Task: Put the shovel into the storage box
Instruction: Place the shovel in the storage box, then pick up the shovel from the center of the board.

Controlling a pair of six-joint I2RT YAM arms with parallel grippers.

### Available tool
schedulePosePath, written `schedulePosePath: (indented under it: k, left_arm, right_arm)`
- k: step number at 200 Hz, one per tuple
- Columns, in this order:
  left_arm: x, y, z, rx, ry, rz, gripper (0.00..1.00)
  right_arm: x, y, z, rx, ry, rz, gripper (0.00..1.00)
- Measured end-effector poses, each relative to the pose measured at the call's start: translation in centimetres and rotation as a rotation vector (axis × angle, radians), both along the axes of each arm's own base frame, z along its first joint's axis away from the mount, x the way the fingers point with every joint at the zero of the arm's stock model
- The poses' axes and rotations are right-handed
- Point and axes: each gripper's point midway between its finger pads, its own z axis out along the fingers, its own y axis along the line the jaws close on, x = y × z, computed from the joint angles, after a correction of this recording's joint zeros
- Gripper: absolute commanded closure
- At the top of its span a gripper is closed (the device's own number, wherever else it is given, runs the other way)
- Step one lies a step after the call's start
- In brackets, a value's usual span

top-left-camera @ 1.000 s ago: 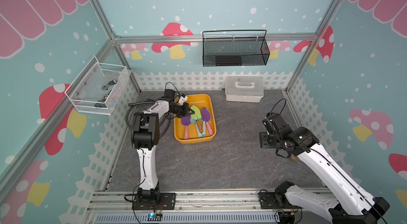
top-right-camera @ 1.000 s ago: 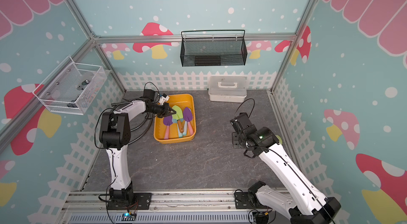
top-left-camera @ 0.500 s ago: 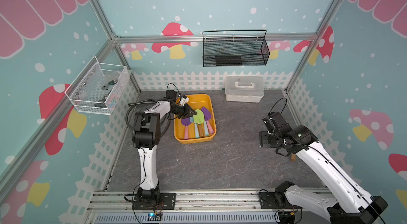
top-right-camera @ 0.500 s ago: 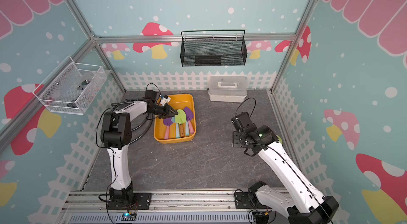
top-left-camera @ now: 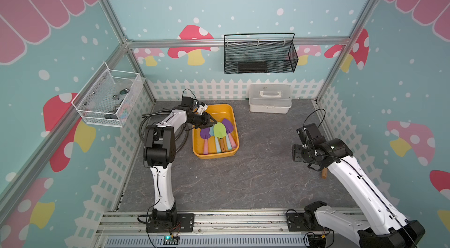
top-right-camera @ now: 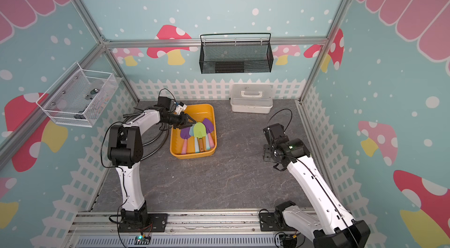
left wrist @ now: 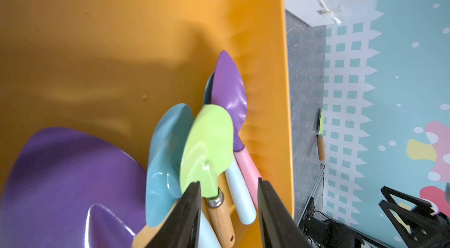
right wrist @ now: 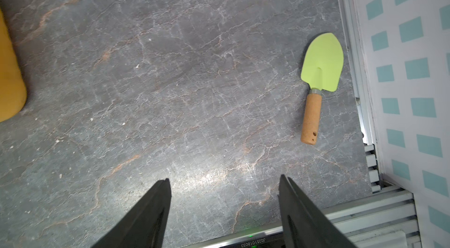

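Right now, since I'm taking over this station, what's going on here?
The left gripper hangs open over the yellow-orange plastic storage box, its jaws either side of a lime-green wooden-handled shovel lying among other shovels. The right gripper, open and empty, hovers above the grey stone-look table, where a second lime-green shovel lies by the wall.

Floor shovel [top-left-camera: 323,175] mostly hidden, purple blade [left wrist: 68,181] cropped — blurred

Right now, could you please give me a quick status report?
Left gripper open over the storage box, one green shovel inside. Right gripper open above the table. Second green shovel by the wall, nothing blocking it.
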Motion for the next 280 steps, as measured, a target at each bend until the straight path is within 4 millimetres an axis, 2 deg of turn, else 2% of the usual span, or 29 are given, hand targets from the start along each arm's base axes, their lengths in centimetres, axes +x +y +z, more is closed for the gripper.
schedulePosePath:
  k: [32,62,77,95,129,173,232,258,280]
  left_arm:
    - [-0.1,0.3,5.9,-0.001,-0.121,0.009,0.58]
    - [-1.3,0.0,11.6,-0.009,-0.245,0.001,0.58]
    - [-2.1,-0.2,13.6,-0.016,-0.291,-0.006,0.58]
    - [-2.9,-0.4,15.1,-0.027,-0.323,-0.013,0.58]
    - [-3.5,-0.4,15.0,-0.034,-0.318,-0.014,0.58]
    - [-4.4,-0.5,13.2,-0.045,-0.269,-0.016,0.58]
    - [-5.3,-0.6,14.5,-0.057,-0.301,-0.019,0.58]
    - [-5.6,-0.6,14.0,-0.057,-0.289,-0.019,0.58]
    - [-5.6,-0.5,13.7,-0.057,-0.281,-0.018,0.58]
  right_arm:
    - [0.6,-4.3,-1.9,-0.013,0.030,-0.184,0.23]
    - [0.1,-8.0,-6.4,-0.016,0.125,-0.342,0.23]
    - [-0.2,-9.1,-8.5,0.000,0.177,-0.393,0.24]
    - [0.1,-9.8,-9.8,0.007,0.208,-0.416,0.24]
    - [0.5,-10.9,-10.6,0.008,0.187,-0.457,0.23]
    - [-1.6,-12.5,-13.4,0.049,0.227,-0.564,0.25]
    - [-1.0,-14.3,-15.3,0.122,0.228,-0.621,0.29]
    - [-0.9,-15.1,-16.4,0.153,0.243,-0.637,0.34]
    - [-0.8,-15.2,-17.5,0.177,0.266,-0.635,0.43]
